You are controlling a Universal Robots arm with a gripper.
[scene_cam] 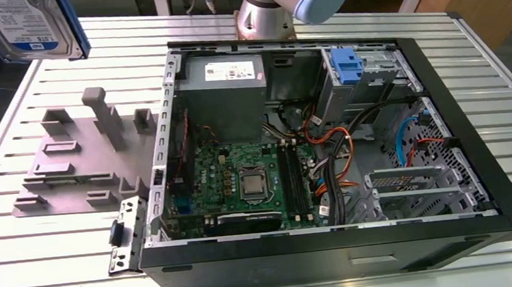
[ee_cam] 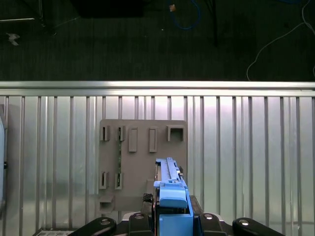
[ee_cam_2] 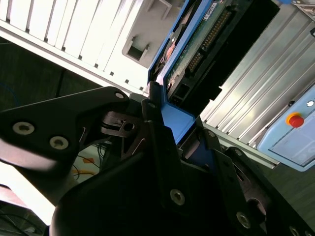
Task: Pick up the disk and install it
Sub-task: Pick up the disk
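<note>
The disk point(scene_cam: 29, 27), a flat rectangular silver hard drive with a white-and-blue label and a blue plastic frame, sits in the upper left corner of the exterior view, lifted clear of the ribbed silver metal tabletop point(scene_cam: 46, 269). In the second wrist view the black gripper point(ee_cam_2: 179, 120) has its fingers point(ee_cam_2: 157, 140) clamped on the blue frame, one on each side, with the drive's connector edge facing the camera. In the first wrist view the disk point(ee_cam: 171, 189) is seen edge-on, and straight beneath it lies the grey plastic fixture block point(ee_cam: 142, 147) with its upright posts and slots.

In the exterior view that fixture block point(scene_cam: 74, 164) rests on the tabletop at centre left, just beside the open black desktop computer case point(scene_cam: 479, 194), which fills the centre and right. Inside the case lie a green motherboard point(scene_cam: 240, 175), a grey metal power supply box point(scene_cam: 224, 84) and, at upper right, a small blue plastic clip point(scene_cam: 346, 64). The silver robot arm point(scene_cam: 282, 4) rises at top centre behind the case.
</note>
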